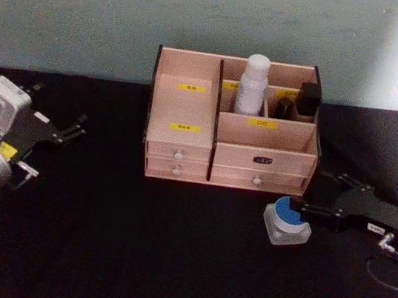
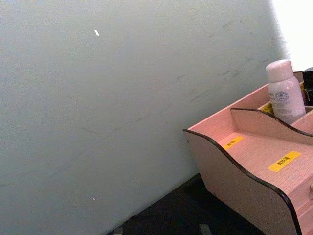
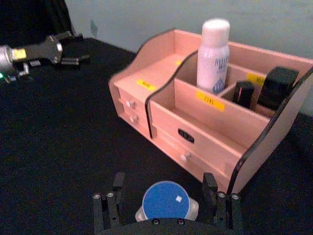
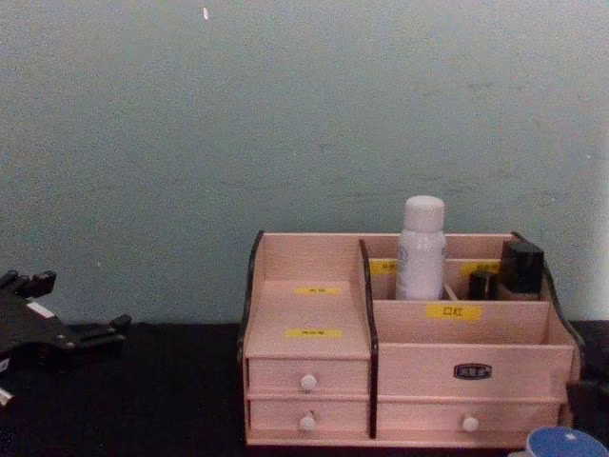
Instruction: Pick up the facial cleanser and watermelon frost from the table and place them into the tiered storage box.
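Right wrist view, pincer (image 3: 164, 180) straddling watermelon frost (image 3: 166, 201)

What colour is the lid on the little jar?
The lid of the watermelon frost is blue, best seen in the right wrist view.

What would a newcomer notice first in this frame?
The tiered storage box at the centre of the table, with the facial cleanser already standing upright in a rear compartment. Then the right gripper, fingers open either side of the watermelon frost, on the table by the box's front right corner. The left gripper sits idle at far left.
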Robot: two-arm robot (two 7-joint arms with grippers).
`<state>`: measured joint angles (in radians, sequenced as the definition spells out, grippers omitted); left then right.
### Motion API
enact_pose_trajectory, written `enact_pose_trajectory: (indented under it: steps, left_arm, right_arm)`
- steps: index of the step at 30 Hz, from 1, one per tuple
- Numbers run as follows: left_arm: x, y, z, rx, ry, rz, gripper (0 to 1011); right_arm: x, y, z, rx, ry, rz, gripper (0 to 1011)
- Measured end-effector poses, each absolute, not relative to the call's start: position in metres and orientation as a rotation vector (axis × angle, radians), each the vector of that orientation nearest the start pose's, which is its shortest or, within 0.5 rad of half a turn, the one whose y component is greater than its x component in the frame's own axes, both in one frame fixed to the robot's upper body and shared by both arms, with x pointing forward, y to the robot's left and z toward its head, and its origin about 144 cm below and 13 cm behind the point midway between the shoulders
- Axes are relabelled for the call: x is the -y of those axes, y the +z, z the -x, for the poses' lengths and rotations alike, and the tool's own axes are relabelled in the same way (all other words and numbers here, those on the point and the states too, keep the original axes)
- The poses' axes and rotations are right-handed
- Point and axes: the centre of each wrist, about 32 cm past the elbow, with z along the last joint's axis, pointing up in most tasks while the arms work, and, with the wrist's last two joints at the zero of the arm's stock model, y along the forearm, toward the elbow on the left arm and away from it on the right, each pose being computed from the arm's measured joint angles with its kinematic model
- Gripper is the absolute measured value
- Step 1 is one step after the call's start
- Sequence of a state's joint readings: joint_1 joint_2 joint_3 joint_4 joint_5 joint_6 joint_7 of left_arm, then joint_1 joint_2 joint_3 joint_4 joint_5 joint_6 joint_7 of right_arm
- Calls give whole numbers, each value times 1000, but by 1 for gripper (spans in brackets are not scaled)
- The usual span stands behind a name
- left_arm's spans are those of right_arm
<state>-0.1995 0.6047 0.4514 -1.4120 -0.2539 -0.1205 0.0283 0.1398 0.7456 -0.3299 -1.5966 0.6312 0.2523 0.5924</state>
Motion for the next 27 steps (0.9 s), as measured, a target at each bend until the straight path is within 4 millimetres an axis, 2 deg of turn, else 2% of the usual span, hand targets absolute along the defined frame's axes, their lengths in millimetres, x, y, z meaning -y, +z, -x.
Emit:
enact_pose_trajectory:
  steps: [27]
  left_arm:
    - [-310, 1140, -489, 285, 1248, -304, 1001]
  right_arm:
    - [340, 1179, -492, -230, -695, 421, 1004]
